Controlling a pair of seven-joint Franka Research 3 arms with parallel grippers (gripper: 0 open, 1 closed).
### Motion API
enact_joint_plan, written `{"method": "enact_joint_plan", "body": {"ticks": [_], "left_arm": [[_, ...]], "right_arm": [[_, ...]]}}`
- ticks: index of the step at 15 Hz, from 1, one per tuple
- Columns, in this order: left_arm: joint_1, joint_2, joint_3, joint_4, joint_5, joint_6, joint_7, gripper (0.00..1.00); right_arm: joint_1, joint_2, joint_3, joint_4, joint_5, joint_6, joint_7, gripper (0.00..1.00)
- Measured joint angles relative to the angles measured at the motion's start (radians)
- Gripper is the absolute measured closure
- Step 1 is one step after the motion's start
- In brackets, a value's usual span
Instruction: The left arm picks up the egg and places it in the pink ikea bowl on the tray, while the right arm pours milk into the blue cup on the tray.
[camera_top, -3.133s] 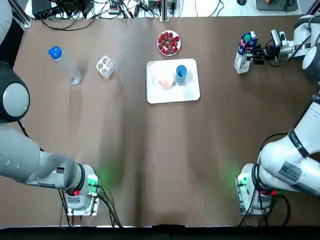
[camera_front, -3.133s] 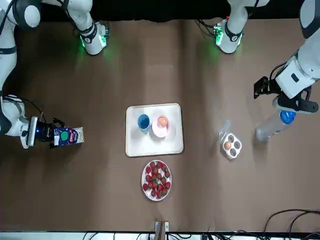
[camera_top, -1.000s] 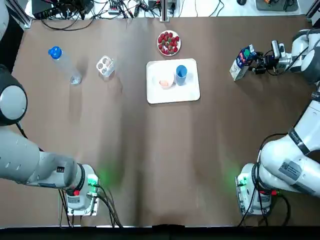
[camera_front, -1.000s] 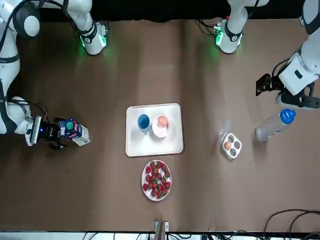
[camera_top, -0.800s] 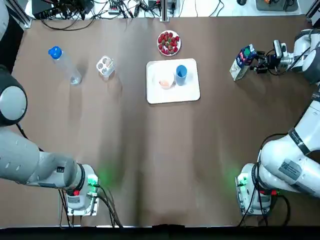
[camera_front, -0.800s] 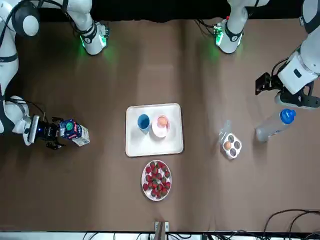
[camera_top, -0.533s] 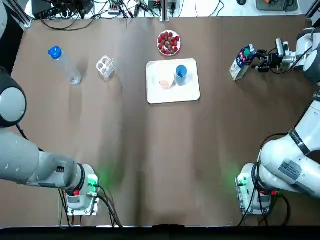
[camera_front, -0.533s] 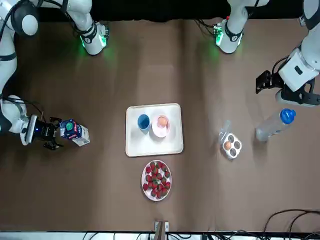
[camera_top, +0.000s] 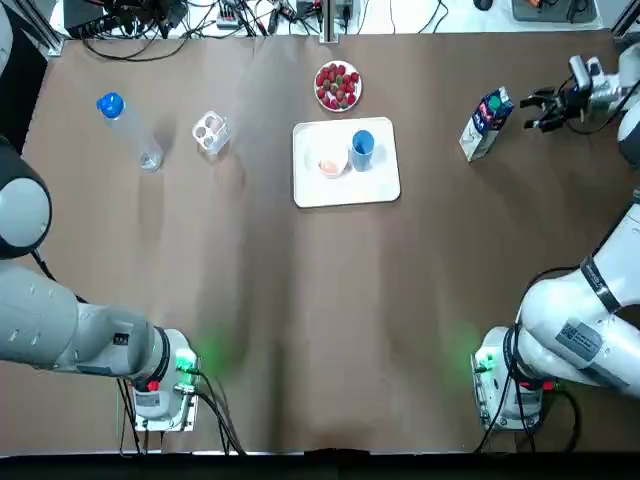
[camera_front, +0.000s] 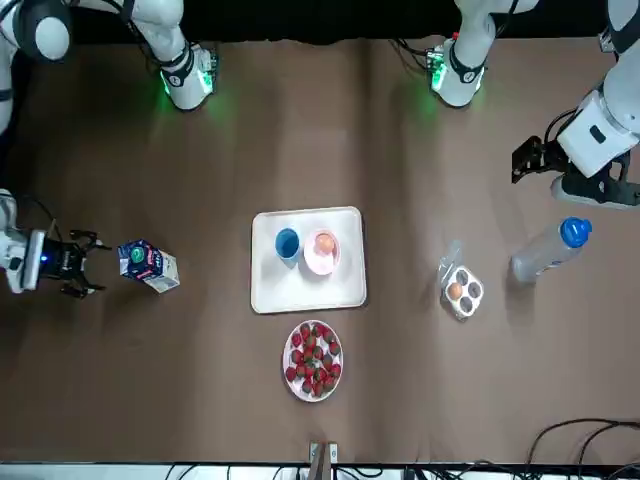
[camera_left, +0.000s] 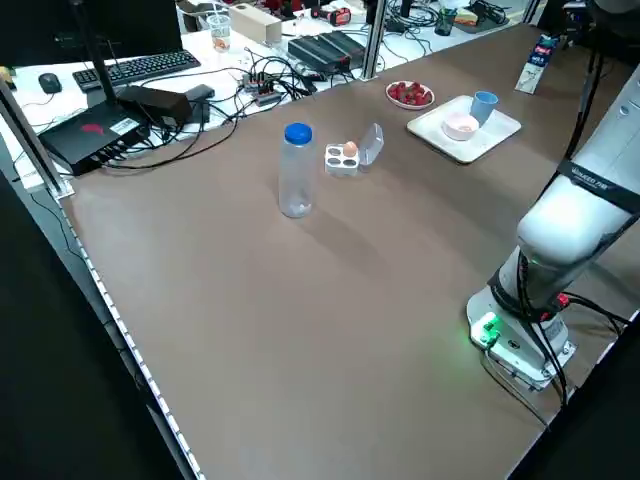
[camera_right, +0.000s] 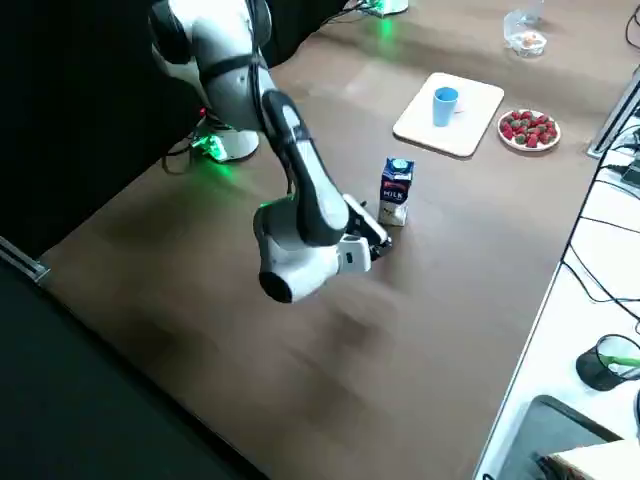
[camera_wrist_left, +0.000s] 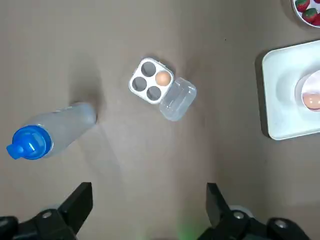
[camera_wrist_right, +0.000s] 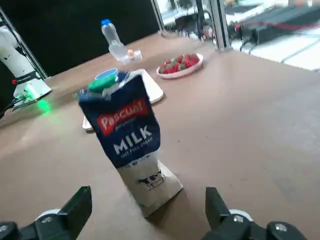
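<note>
Milk carton (camera_top: 482, 122) stood on the tabletop (camera_top: 320, 300), long axis vertical. Seen from overhead, it lay at 9 o'clock of the right gripper (camera_top: 540, 110), near but apart; the 2 fingers (camera_wrist_right: 75, 207) were spread wide, empty. The blue cup (camera_top: 362, 145) lay farther toward 9 o'clock. The left gripper (camera_wrist_left: 149, 192) hung spread, empty.

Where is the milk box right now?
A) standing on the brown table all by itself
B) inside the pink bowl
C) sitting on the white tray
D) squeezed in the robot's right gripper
A: the milk carton stands on the table, and the open right gripper is beside it with a gap between them, not touching it.
</note>
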Motion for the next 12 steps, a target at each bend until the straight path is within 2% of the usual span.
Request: {"method": "enact_joint_plan", "body": {"ticks": [6,12], "left_arm": [[0.003,0.000,0.000,0.000,0.000,0.000,0.013,0.00],[0.003,0.000,-0.001,0.000,0.000,0.000,0.029,0.00]], "right_arm": [[0.080,-0.111,0.002,0.092,-0.202,-0.003,0.368,0.00],[0.214,-0.266,0.003,0.156,-0.458,-0.001,0.820,0.00]]}}
